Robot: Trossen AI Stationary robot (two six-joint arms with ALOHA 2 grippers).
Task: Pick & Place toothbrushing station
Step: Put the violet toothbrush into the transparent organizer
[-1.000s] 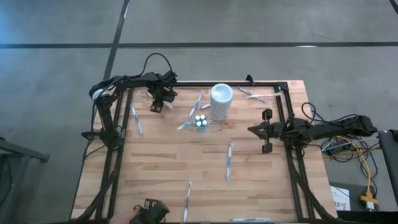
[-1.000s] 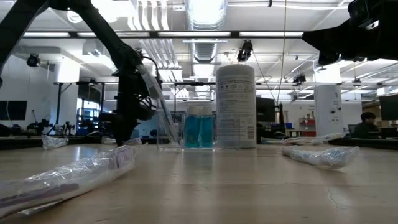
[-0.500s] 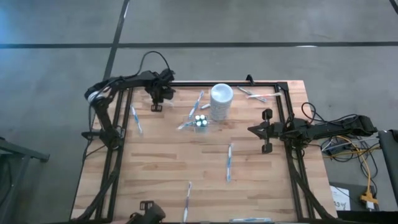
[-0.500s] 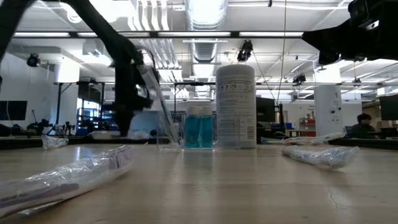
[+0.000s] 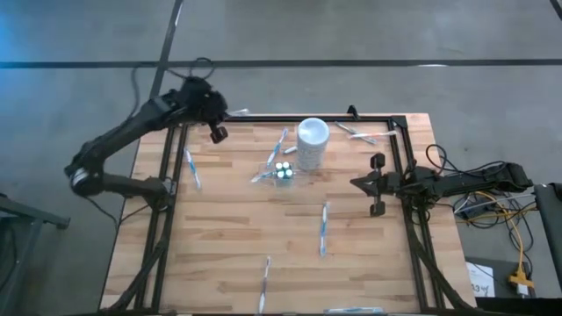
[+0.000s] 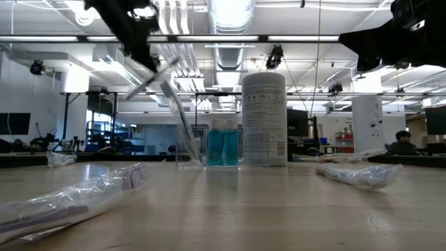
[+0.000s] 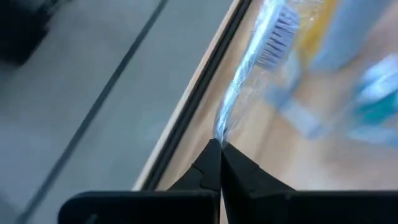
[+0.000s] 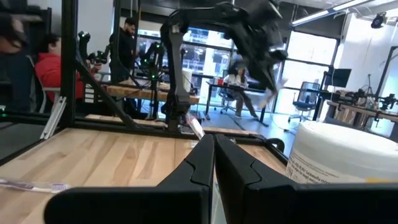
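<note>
A white canister (image 5: 313,140) stands at the table's far middle. Beside it a small clear holder (image 5: 284,171) holds teal tubes (image 6: 223,146), and a wrapped toothbrush (image 5: 279,145) leans in it. Other wrapped toothbrushes lie flat on the wood (image 5: 192,168), (image 5: 324,226), (image 5: 264,283), (image 5: 358,133). My left gripper (image 5: 217,132) hangs high over the far left corner, shut on a wrapped toothbrush (image 6: 152,77). My right gripper (image 5: 376,184) waits shut at the right side, above the table. My left gripper pinches the toothbrush's clear wrapper (image 7: 219,132) between its two shut fingertips. The brush runs on away from the fingers, its bristle head (image 7: 280,28) at the far end. The fingers slant downward. The toothbrush is lifted clear of the table and hangs slanted in the low view.
A black frame rail (image 5: 290,118) runs along the far edge, and posts run down both sides. The middle of the wood (image 5: 255,228) is bare between the loose toothbrushes. People sit in the room beyond (image 8: 43,62).
My left gripper has shut on a wrapped toothbrush near the far left of the table. It has risen high with it, drawn back toward the far left corner and rolled. The toothbrush is now lifted clear and slanted.
</note>
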